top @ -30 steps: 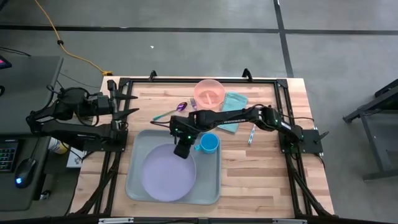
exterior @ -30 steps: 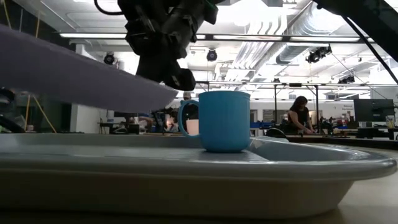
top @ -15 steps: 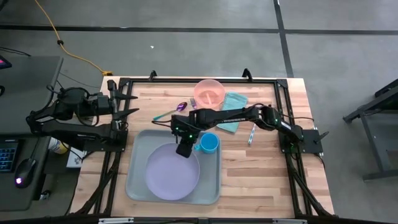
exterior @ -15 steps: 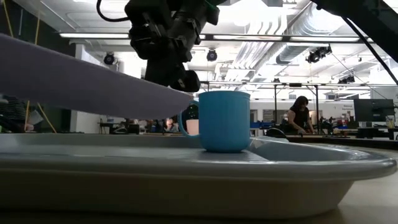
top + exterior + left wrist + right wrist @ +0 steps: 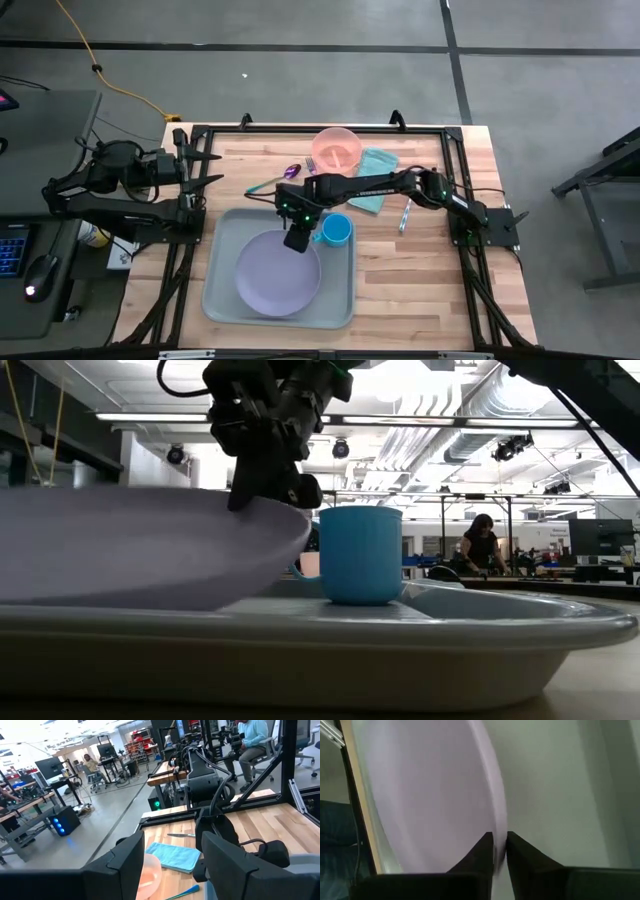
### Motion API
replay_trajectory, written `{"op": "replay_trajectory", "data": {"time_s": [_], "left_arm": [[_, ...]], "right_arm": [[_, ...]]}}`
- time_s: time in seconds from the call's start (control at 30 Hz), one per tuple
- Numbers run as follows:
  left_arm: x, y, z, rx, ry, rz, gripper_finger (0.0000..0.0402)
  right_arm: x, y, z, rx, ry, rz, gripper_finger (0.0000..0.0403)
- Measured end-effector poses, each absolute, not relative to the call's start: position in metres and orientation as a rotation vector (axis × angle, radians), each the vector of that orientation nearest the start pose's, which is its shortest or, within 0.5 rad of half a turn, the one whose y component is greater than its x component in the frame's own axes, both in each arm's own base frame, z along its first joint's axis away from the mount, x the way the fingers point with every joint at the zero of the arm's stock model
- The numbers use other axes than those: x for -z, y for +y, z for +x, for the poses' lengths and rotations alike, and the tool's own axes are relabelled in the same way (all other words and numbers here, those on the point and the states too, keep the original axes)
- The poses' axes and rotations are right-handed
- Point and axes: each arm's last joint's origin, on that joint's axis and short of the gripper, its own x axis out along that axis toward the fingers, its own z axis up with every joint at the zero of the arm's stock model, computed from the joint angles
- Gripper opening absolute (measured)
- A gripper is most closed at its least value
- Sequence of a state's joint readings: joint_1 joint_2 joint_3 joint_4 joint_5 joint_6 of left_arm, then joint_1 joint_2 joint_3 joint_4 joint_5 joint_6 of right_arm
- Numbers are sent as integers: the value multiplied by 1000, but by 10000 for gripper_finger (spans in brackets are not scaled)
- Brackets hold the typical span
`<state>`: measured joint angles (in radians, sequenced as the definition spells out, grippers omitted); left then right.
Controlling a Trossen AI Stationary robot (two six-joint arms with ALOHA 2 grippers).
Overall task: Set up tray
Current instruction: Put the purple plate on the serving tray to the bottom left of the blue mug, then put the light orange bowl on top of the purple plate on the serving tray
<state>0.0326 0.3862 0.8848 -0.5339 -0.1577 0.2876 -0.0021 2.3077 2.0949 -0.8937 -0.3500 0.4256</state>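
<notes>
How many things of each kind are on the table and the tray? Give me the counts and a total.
Tray: 1
Lavender plate: 1
Blue mug: 1
Pink bowl: 1
Teal cloth: 1
Spoon: 1
Knife: 1
Fork: 1
Total: 8

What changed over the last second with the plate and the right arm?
The right gripper, shut on the lavender plate's rim, lowered it: in the low view the raised, tilted plate has come down almost level onto the tray, shifting slightly toward the blue mug. Mug, tray, pink bowl and the left gripper, waiting at the table's edge, stayed put.
</notes>
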Motion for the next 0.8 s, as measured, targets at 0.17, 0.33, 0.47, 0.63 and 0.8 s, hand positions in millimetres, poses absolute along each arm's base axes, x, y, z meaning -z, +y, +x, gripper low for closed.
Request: {"op": "replay_trajectory", "data": {"time_s": [0.17,0.33,0.47,0.63,0.8], "left_arm": [[-369,6,58,-183,62,289,227],[-369,6,58,-165,68,293,227],[-368,6,58,-164,75,294,227],[-368,6,58,-164,75,298,227],[-368,6,58,-164,77,311,227]], "right_arm": [[-221,9,491,-77,1157,577,62],[-221,10,490,-90,1176,580,76],[-220,10,488,-92,1196,585,79],[-228,-3,491,-46,1132,576,79],[-248,-38,492,82,1057,533,79]]}}
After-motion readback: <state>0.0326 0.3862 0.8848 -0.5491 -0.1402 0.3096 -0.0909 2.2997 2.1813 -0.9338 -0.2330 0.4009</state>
